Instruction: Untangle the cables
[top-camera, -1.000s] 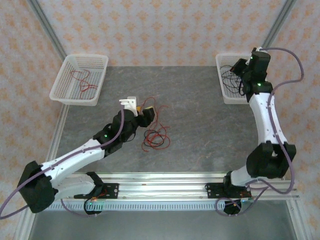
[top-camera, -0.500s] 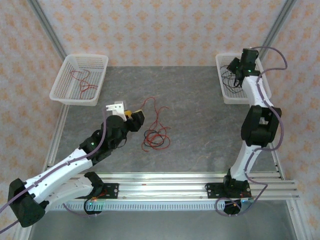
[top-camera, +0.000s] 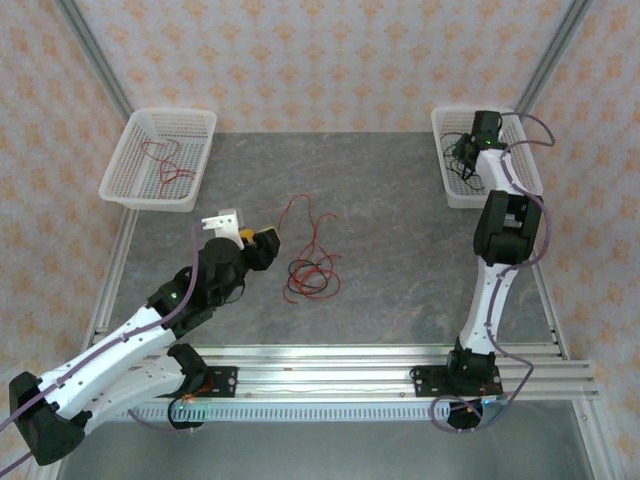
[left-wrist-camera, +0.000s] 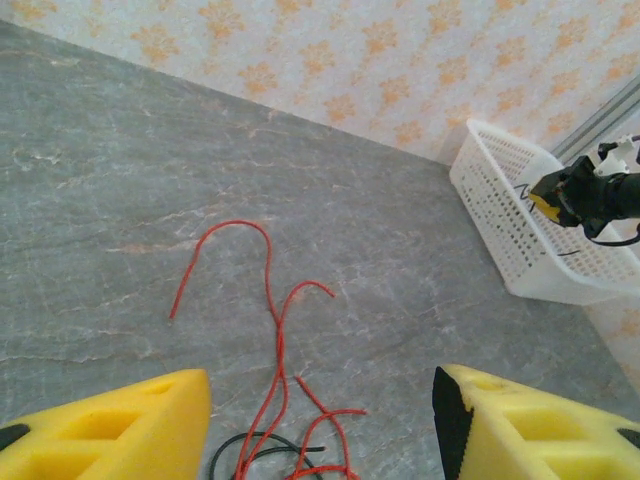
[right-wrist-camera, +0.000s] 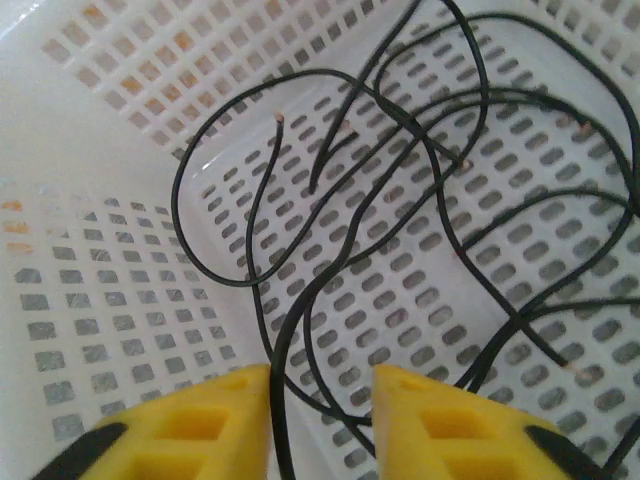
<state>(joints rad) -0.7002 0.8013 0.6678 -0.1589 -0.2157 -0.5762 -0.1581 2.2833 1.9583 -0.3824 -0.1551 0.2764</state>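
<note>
Facing a knot (top-camera: 310, 275) of red and black cables mid-bench, taken here as the landmark. Just left of the knot: the left end effector (top-camera: 266, 240), fingers spread wide, nothing between them. Seen from that wrist, lies low and dead ahead of the open left end effector (left-wrist-camera: 322, 385), with a loose red tail (left-wrist-camera: 270, 290) running lengthwise away from the fingers toward the far wall. Well to the right of the knot and beyond it: the right end effector (top-camera: 466, 150), down in the right basket (top-camera: 470, 198) among loose black cables (right-wrist-camera: 400, 200). Fingers there parted, one black strand passing through the gap of the right end effector (right-wrist-camera: 320, 385), apparently loose, not pinched. Far left of the knot: the left basket (top-camera: 170, 112), with red cables (top-camera: 165, 160) inside. Probably next: reach for the knot with the left arm, by far the nearer, closing across the red tail's long axis rather than along it.
</note>
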